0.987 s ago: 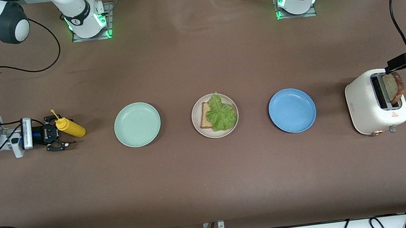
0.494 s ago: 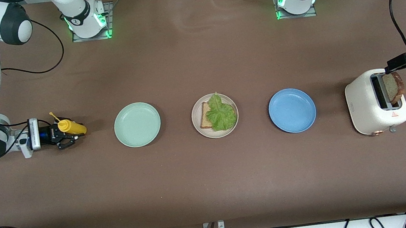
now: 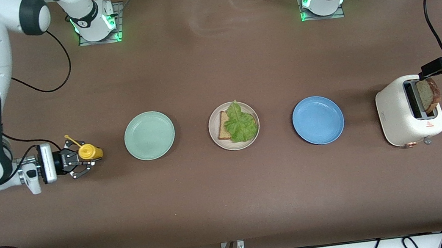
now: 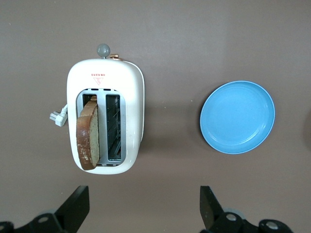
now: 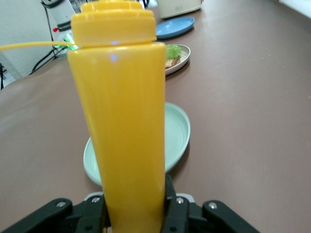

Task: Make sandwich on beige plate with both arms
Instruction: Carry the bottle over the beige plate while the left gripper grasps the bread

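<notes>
A yellow bottle (image 3: 89, 151) is held in the air by the right gripper beside the mint plate (image 3: 149, 135). A blue plate (image 3: 318, 119) is lying near the toaster (image 3: 403, 117), which is holding toast (image 3: 430, 94).

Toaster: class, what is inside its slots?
One slot of the toaster holds a brown bread slice standing partly out. The other slot shows only its wire rack. The slice's lower part is hidden inside.

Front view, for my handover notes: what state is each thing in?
Yellow plastic squeeze bottle: gripped, off the table.
Right gripper: shut on the bottle.
Left gripper: open, over the toaster.
White toaster: brown bread slice standing in one slot.
Beige plate: bread, lettuce on top.
Mint-green plate: empty.
Blue plate: empty.
</notes>
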